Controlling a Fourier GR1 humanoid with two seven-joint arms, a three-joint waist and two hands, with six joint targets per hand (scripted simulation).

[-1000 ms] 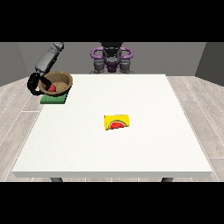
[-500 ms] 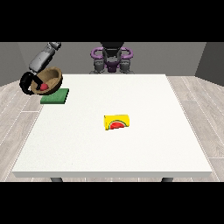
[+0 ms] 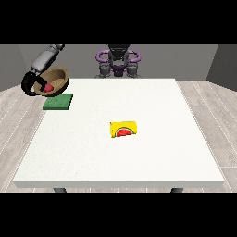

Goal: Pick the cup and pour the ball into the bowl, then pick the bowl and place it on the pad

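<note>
Bowl lifted off the pad and carried out past the upper-left edge of the white tabletop (image 3: 139,157).

The hand at the view's left (image 3: 31,84) has its fingers curled round the rim of the round brown wooden bowl (image 3: 54,81), red ball (image 3: 47,87) inside, tilted. A second ago it sat lower over the flat green square pad (image 3: 58,102); now it hangs above and left, so placement looks undone. The yellow cup with a watermelon print (image 3: 123,129) lies mid-frame.

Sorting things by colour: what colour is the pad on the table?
Green; the pad shows best in the front view, at the table's far corner at the view's left.
</note>
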